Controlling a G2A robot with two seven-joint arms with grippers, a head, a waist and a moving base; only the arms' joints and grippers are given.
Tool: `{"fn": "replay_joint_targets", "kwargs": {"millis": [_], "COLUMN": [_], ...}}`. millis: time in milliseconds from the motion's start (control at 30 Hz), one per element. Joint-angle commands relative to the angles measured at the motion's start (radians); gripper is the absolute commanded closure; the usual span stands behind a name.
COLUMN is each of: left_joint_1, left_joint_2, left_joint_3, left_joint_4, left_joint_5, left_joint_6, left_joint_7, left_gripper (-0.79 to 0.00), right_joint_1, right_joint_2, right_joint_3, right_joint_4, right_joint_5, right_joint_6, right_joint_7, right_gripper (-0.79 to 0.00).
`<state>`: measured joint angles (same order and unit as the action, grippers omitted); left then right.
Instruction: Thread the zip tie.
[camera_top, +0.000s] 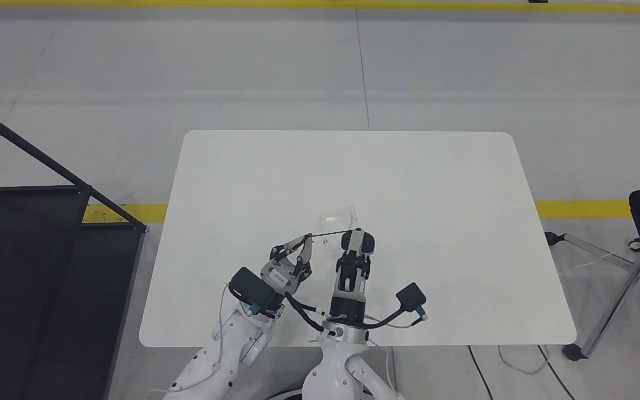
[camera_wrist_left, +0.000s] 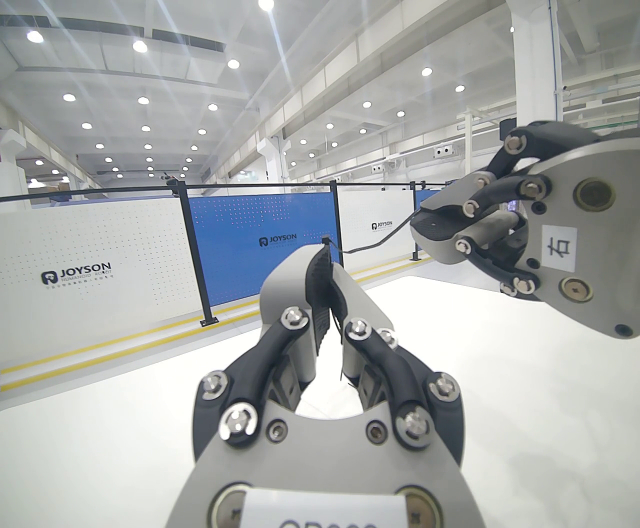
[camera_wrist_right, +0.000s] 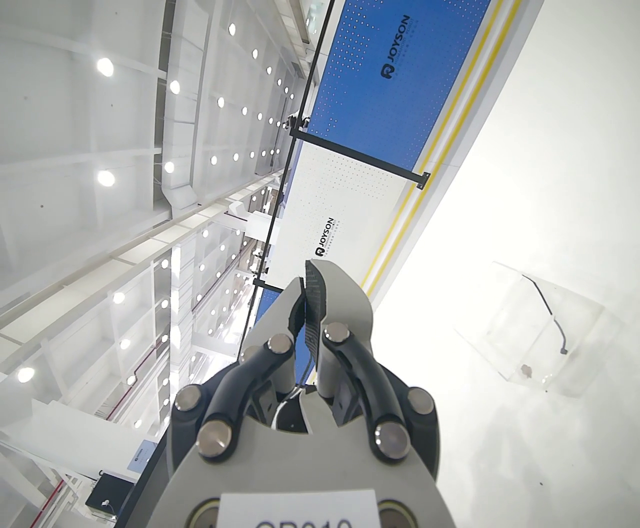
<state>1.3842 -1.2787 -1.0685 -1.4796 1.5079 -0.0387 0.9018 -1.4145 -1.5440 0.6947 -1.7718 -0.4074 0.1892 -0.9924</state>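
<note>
Zip tie (camera_wrist_left: 372, 244) held in the air between both end effectors, high over the near part of the table (camera_top: 450, 220).
The left end effector (camera_wrist_left: 327, 267) is clamped narrow on one end, the small head poking out past its fingertips. The right end effector (camera_wrist_left: 424, 220) is closed on the other end of the black strap. Just beyond them, a clear plastic box (camera_wrist_right: 540, 330) rests on the table with a second black tie (camera_wrist_right: 547, 312) inside.

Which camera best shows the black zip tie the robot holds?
The left wrist view: the zip tie arcs clearly between the left end effector and right end effector. The top view shows it as a faint line; in the right wrist view the shut pads hide it.
</note>
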Motion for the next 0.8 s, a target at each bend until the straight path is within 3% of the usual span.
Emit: {"fn": "replay_joint_targets", "kwargs": {"millis": [0, 400, 767], "left_joint_1": [0.000, 0.000, 0.000], "left_joint_2": [0.000, 0.000, 0.000], "left_joint_3": [0.000, 0.000, 0.000], "left_joint_4": [0.000, 0.000, 0.000], "left_joint_5": [0.000, 0.000, 0.000], "left_joint_6": [0.000, 0.000, 0.000], "left_joint_7": [0.000, 0.000, 0.000], "left_gripper": [0.000, 0.000, 0.000], "right_joint_1": [-0.002, 0.003, 0.001], "right_joint_2": [0.002, 0.008, 0.005], "right_joint_3": [0.001, -0.007, -0.006], "right_joint_4": [-0.002, -0.006, 0.007], "right_joint_5": [0.006, 0.028, 0.009], "right_joint_6": [-0.018, -0.055, -0.010], "right_joint_7": [-0.005, -0.022, -0.054], "right_gripper": [0.000, 0.000, 0.000]}}
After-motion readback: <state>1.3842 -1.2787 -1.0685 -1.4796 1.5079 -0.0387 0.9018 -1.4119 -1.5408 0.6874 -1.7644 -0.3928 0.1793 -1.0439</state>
